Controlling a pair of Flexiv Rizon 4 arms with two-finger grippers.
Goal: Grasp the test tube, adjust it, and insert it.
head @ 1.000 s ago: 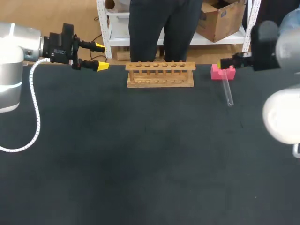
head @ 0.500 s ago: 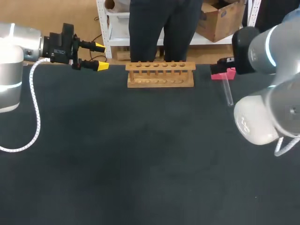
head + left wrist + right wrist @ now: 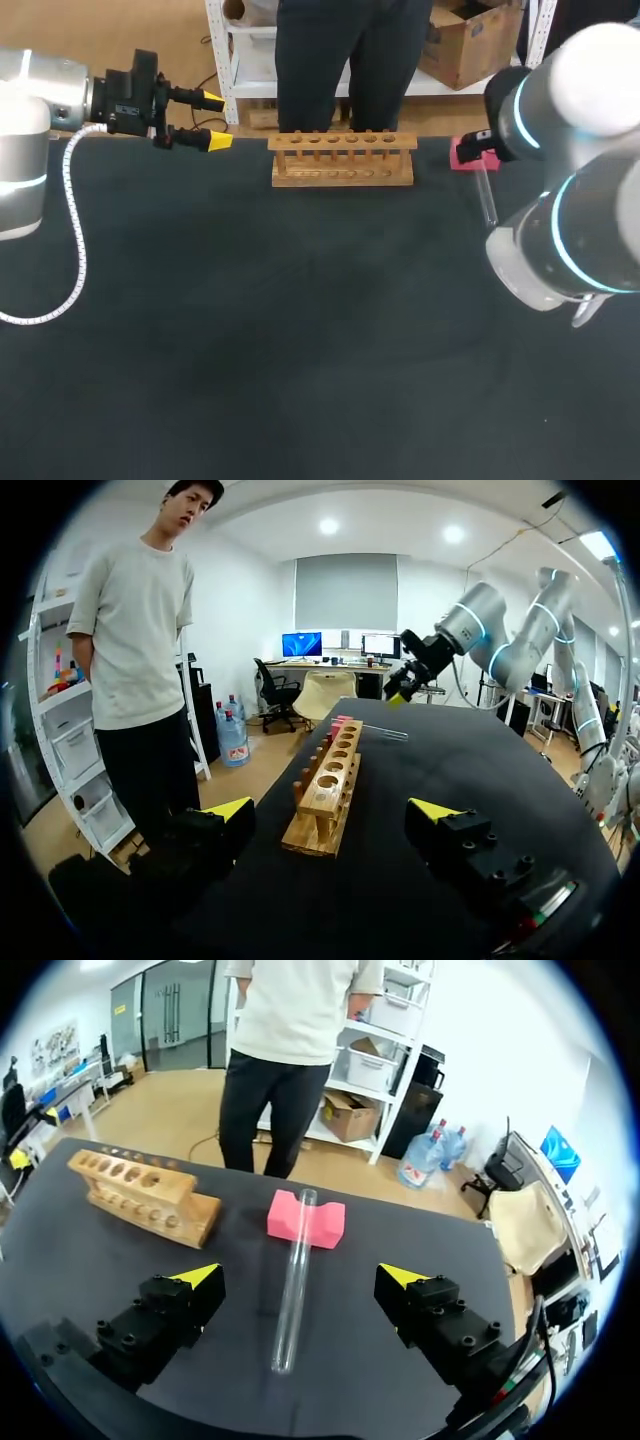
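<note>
2 fingers of the right gripper [image 3: 298,1276] stand wide over the test tube [image 3: 295,1260], which lies at the far right, mouth propped on the pink block [image 3: 305,1218]. Best to descend squarely and pinch mid-tube, clear of the block. The left gripper [image 3: 210,120] hangs wide left of the wooden rack [image 3: 342,160].

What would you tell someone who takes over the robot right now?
Left tool: open, holding nothing, at the far left of the table, away from the rack.
Right tool: open, with the tube ahead between its fingers, not touched.
The tube lies flat, its open end resting on the pink block, to the right of the rack. The rack's holes look empty.
Done: nothing grasped yet.
Left: grasp the tube, adjust it, insert it into the rack.
</note>
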